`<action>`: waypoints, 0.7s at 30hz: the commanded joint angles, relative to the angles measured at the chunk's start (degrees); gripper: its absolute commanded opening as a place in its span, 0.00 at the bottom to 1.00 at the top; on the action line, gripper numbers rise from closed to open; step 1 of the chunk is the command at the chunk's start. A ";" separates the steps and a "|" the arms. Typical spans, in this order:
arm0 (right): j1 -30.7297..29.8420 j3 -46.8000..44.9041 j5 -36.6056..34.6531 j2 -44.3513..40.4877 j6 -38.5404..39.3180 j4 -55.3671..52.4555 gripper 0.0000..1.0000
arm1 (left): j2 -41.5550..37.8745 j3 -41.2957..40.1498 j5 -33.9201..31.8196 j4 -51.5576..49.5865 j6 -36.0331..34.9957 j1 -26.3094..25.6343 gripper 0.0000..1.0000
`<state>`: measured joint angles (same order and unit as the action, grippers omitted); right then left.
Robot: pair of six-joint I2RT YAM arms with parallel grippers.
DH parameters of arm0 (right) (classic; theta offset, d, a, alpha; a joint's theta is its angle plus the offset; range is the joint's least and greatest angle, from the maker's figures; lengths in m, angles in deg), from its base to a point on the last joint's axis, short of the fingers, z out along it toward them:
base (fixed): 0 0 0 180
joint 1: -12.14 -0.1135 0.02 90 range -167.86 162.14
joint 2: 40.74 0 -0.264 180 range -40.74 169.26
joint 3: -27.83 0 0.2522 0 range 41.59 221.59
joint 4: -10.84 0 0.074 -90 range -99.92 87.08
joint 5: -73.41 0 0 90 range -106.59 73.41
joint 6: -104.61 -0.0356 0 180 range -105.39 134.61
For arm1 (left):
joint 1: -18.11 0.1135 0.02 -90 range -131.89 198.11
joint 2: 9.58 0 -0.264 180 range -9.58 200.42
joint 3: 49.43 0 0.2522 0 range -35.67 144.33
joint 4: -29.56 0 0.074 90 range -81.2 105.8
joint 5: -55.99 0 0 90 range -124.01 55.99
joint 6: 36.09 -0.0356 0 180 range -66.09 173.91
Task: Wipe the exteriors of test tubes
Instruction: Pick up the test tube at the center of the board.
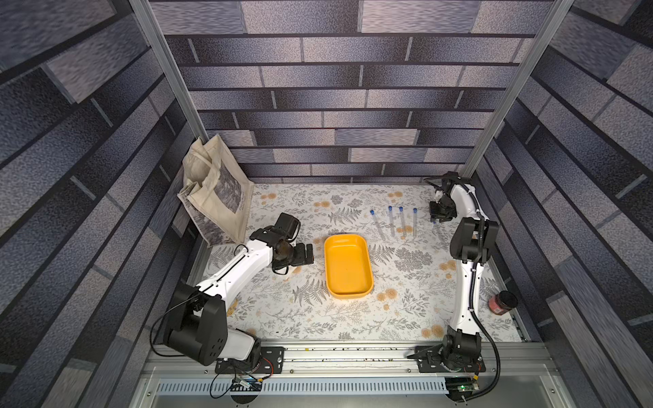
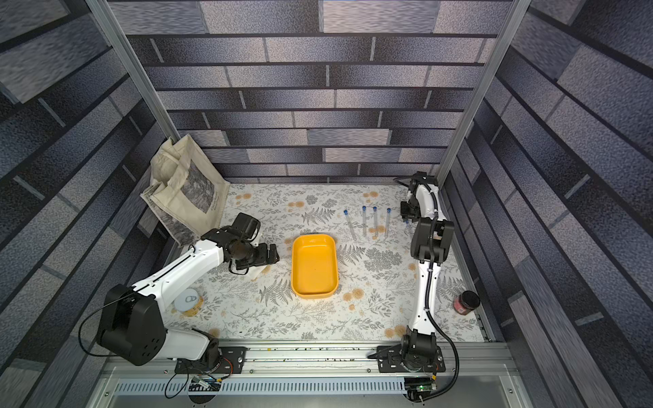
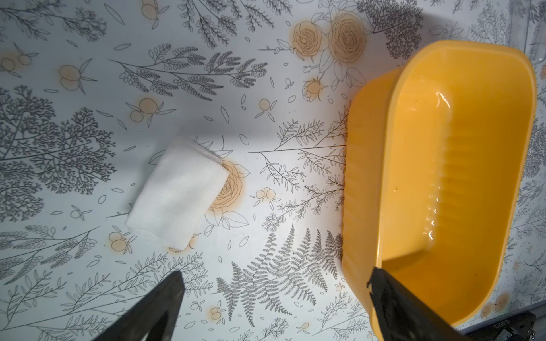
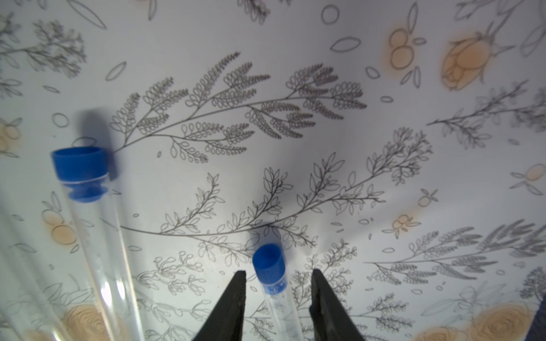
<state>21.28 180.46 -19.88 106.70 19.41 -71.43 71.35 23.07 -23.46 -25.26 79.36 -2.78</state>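
— Where are the test tubes?

— Lying flat on the floral table cover, on the right arm's side, past the far end of the yellow tray. In both top views four lie in a loose row, close together but apart, with their blue caps toward the back wall. The fifth tube lies just beside that row, under the right gripper.

— Does that gripper have it?

— No. In the right wrist view its fingers stand partly apart on either side of the capped end, with a gap on each side.

— And the left gripper?

— Spread wide and holding nothing. It hangs over the cover beside the tray, on the left arm's side. The folded white cloth lies below it, near the tray but apart from it.

— Anything else?

— A tote bag leans in the far left corner. A dark-lidded jar stands at the right edge.
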 commanded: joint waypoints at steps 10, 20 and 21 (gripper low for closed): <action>0.17 2.02 0.58 2.66 -0.27 -2.33 0.31 | 1.51 -0.38 0.27 1.05 -0.34 0.41 1.00; 0.17 2.28 0.74 3.89 -0.41 -2.51 0.23 | 2.04 -0.72 0.71 1.50 -0.33 0.39 1.00; 0.17 2.37 0.59 3.97 -0.41 -2.51 0.21 | 2.05 -0.73 0.74 1.45 -0.34 0.39 1.00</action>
<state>21.26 181.62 -19.01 108.45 19.34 -71.98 72.92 23.01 -23.44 -24.03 79.36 -2.78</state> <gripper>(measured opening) 0.220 0.999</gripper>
